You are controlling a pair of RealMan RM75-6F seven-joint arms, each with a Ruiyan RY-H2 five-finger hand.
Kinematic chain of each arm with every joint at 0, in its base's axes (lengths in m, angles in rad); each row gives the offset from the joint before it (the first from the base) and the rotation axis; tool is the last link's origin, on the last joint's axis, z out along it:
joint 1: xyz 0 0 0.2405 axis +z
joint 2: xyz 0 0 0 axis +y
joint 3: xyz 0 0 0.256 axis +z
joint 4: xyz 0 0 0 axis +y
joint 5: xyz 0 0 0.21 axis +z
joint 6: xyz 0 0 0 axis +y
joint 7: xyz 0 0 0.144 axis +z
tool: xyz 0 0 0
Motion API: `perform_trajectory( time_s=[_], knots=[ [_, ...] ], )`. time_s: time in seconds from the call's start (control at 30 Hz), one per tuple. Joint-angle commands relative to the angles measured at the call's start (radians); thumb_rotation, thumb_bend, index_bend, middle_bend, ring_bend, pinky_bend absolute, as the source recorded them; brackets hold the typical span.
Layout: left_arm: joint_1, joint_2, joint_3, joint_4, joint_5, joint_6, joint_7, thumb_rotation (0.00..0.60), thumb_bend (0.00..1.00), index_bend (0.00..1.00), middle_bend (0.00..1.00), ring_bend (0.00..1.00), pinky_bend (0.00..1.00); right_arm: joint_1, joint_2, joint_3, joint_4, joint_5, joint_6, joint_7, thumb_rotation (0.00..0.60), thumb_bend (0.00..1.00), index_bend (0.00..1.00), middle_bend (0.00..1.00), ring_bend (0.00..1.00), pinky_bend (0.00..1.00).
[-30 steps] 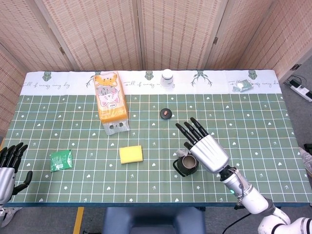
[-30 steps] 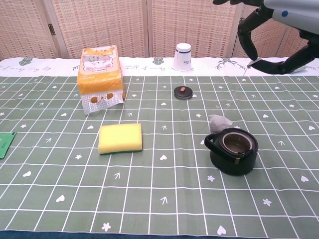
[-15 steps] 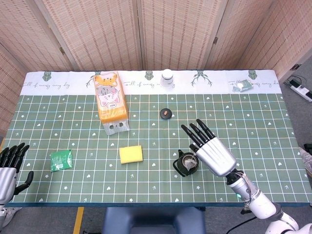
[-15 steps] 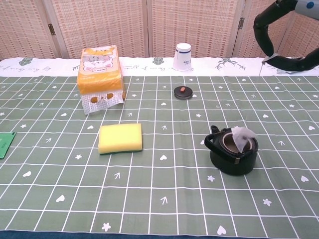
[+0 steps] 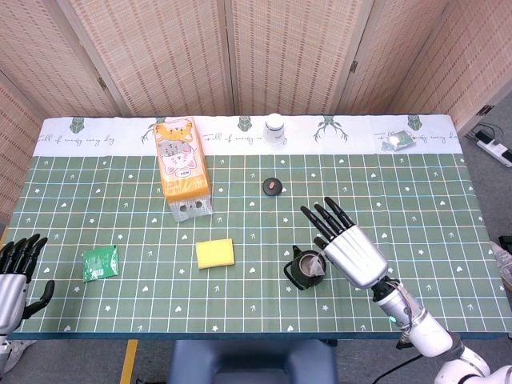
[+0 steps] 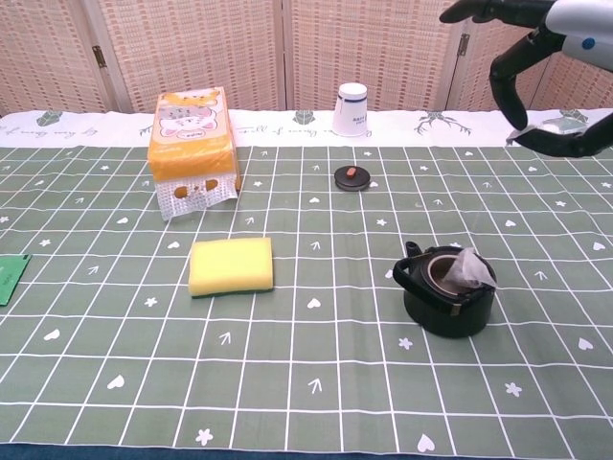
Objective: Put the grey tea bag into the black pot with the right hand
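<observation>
The black pot (image 5: 303, 272) (image 6: 448, 297) stands near the table's front, right of centre. The grey tea bag (image 5: 315, 264) (image 6: 470, 271) sits upright in the pot's mouth, leaning on the right rim. My right hand (image 5: 350, 246) (image 6: 542, 57) hovers well above the pot and slightly to its right. Its thumb and one finger meet in a pinch, seemingly on the bag's thin string, while the other fingers are spread. My left hand (image 5: 16, 272) hovers over the table's front left corner, fingers apart, holding nothing.
A yellow sponge (image 5: 215, 253) (image 6: 231, 265) lies left of the pot. An orange tissue pack (image 5: 182, 166) (image 6: 193, 149), a small black lid (image 5: 273, 186) (image 6: 351, 177) and a white cup (image 5: 274, 128) (image 6: 351, 109) sit further back. A green packet (image 5: 101, 262) lies front left.
The tea bag went from hanging by the pot's spout onto its rim, then settled lower into the mouth. My right hand shifted right and towards the front.
</observation>
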Motion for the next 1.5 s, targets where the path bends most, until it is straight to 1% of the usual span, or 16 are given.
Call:
perform_trajectory(
  time_s=[0.03,0.2,0.37,0.63,0.97,1.1,1.13,1.17,1.23,1.3,1.37,1.43,1.5],
  knots=[
    [0.001,0.001,0.0,-0.001,0.002,0.003,-0.001,0.6,0.44,0.0,0.0,0.0,0.0,0.001,-0.002,0.0,-0.001,-0.002,-0.005,-0.002,0.6,0.43,0.63,0.07,0.09,0.0],
    [0.002,0.001,0.002,-0.002,0.007,0.007,-0.001,0.6,0.44,0.0,0.0,0.0,0.0,0.0,-0.02,-0.009,0.018,-0.001,-0.022,-0.005,0.6,0.43,0.63,0.07,0.1,0.0],
    [0.002,0.0,0.001,-0.001,0.004,0.003,0.002,0.6,0.44,0.0,0.0,0.0,0.0,-0.011,-0.031,-0.024,0.05,-0.004,-0.024,0.022,0.6,0.43,0.63,0.07,0.1,0.0],
    [-0.003,-0.008,0.003,0.004,-0.004,-0.012,0.021,0.6,0.44,0.0,0.0,0.0,0.0,-0.052,-0.052,-0.078,0.142,-0.022,-0.01,0.098,0.6,0.43,0.63,0.07,0.1,0.0],
    [-0.01,-0.017,0.001,0.011,-0.018,-0.03,0.034,0.6,0.44,0.0,0.0,0.0,0.0,-0.094,-0.071,-0.1,0.247,-0.026,0.036,0.228,0.6,0.43,0.63,0.07,0.1,0.0],
    [-0.011,-0.019,0.001,0.012,-0.02,-0.033,0.033,0.6,0.44,0.0,0.0,0.0,0.0,-0.117,-0.086,-0.117,0.291,-0.034,0.056,0.275,0.6,0.43,0.63,0.07,0.1,0.0],
    [-0.012,-0.019,0.001,0.012,-0.02,-0.034,0.035,0.6,0.44,0.0,0.0,0.0,0.0,-0.123,-0.093,-0.124,0.305,-0.035,0.056,0.289,0.6,0.43,0.61,0.06,0.1,0.0],
    [-0.012,-0.02,0.001,0.013,-0.02,-0.035,0.036,0.6,0.44,0.0,0.0,0.0,0.0,-0.128,-0.099,-0.131,0.318,-0.034,0.053,0.303,0.6,0.43,0.54,0.05,0.09,0.0],
    [-0.013,-0.022,0.002,0.014,-0.021,-0.037,0.037,0.6,0.44,0.0,0.0,0.0,0.0,-0.138,-0.111,-0.144,0.342,-0.015,0.033,0.315,0.6,0.43,0.37,0.02,0.07,0.0],
    [-0.014,-0.023,0.001,0.015,-0.023,-0.039,0.038,0.6,0.44,0.0,0.0,0.0,0.0,-0.145,-0.117,-0.148,0.348,0.006,0.015,0.302,0.6,0.43,0.18,0.0,0.04,0.0],
    [-0.014,-0.023,0.001,0.015,-0.024,-0.04,0.039,0.6,0.44,0.0,0.0,0.0,0.0,-0.15,-0.121,-0.147,0.341,0.033,-0.004,0.281,0.6,0.43,0.06,0.0,0.01,0.0],
    [-0.014,-0.023,0.001,0.016,-0.024,-0.039,0.037,0.6,0.44,0.0,0.0,0.0,0.0,-0.153,-0.119,-0.144,0.329,0.051,-0.016,0.27,0.6,0.43,0.01,0.0,0.0,0.0],
    [-0.014,-0.023,0.001,0.016,-0.023,-0.038,0.037,0.6,0.44,0.0,0.0,0.0,0.0,-0.158,-0.11,-0.14,0.313,0.063,-0.014,0.261,0.6,0.43,0.0,0.0,0.0,0.0]
  ],
)
